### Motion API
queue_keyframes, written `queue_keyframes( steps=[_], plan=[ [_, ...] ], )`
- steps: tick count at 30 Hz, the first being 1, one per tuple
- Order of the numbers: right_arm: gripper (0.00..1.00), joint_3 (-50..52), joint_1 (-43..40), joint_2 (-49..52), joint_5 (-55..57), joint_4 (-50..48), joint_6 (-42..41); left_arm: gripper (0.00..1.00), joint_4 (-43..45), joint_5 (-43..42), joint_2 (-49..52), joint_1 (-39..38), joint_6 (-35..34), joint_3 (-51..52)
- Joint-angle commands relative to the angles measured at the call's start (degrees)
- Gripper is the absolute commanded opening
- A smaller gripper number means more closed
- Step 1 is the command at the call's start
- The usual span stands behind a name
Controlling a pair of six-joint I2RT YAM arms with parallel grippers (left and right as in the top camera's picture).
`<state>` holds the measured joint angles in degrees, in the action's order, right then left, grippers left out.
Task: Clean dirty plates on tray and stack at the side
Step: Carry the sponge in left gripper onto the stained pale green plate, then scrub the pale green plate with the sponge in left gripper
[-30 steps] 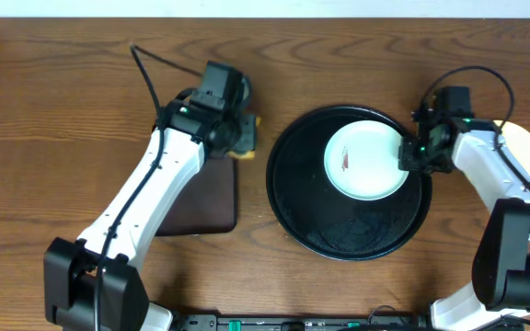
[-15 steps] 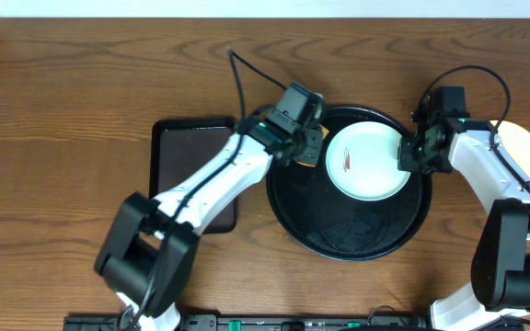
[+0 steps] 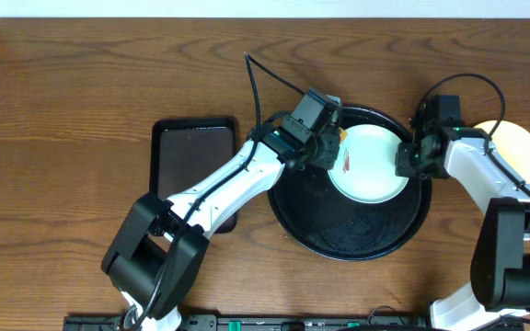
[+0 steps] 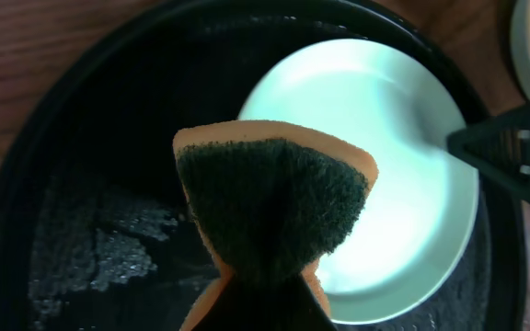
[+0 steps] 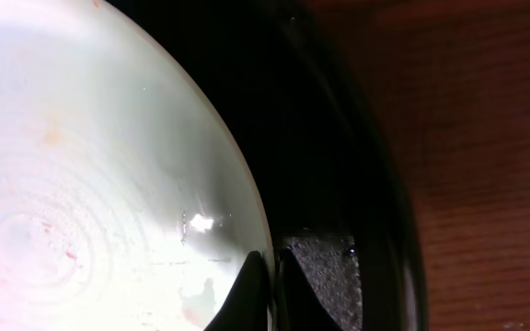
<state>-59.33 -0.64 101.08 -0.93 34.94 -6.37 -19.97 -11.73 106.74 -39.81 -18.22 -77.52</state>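
A pale mint-white plate (image 3: 371,165) lies on the round black tray (image 3: 339,230), with a small reddish smear near its left edge. My left gripper (image 3: 325,147) is shut on an orange sponge with a dark green scouring face (image 4: 270,198) and holds it over the plate's left rim (image 4: 385,138). My right gripper (image 3: 408,158) is shut on the plate's right rim, one finger on each side of the edge (image 5: 270,276). The plate's surface (image 5: 81,165) fills the left part of the right wrist view. A pale yellow plate (image 3: 518,152) lies on the table to the right of the tray. I see no third plate.
A smaller rectangular dark tray (image 3: 194,165) lies left of the round tray, partly under my left arm. The round tray's floor is wet and speckled (image 4: 99,257). Its rim (image 5: 375,184) runs beside my right fingers. The table's far edge runs along the top.
My left arm swung right from the rectangular tray, carrying the sponge over the round tray to the plate's left edge. My right gripper stayed clamped on the plate's right rim.
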Motion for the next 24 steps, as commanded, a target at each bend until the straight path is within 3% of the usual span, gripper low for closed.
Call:
queue_keyframes(
  steps=[1,24],
  plan=[
    [0.01,0.8,2.4,-1.7,0.7,-0.3,-0.4,0.07,0.3,-2.2,0.4,0.1,-0.5,-1.6],
    [0.01,0.9,3.0,-1.7,0.7,-0.2,-0.4,0.07,6.8,5.0,9.2,-4.2,-0.3,-0.2]
  ],
)
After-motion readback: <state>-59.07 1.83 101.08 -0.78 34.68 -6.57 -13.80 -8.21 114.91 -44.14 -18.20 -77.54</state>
